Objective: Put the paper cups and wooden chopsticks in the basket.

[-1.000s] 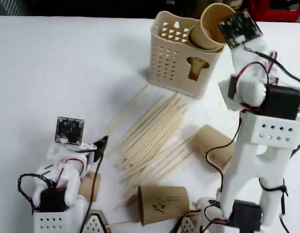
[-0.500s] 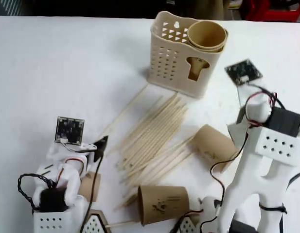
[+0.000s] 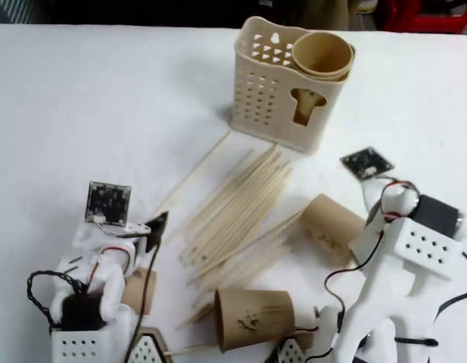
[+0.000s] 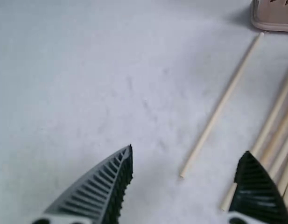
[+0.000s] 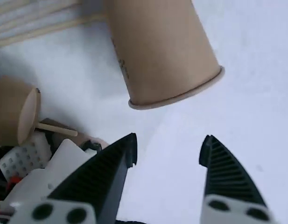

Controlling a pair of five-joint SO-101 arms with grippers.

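Observation:
A cream slotted basket stands at the back with nested paper cups in one corner. Wooden chopsticks lie fanned across the middle of the table. One paper cup lies on its side beside my right arm; my right gripper hovers open just off that cup's rim. A second cup lies near the front edge. My left gripper rests open at the front left, next to a stray chopstick, with nothing between its fingers.
A third cup lies tucked against the left arm's base. The second cup's bottom and an arm base sit close to my right gripper. Bare white table spreads to the left and behind.
The right arm left a cup nested in the basket, then drew back toward the front right and lowered over the lying cup. The left arm stayed still.

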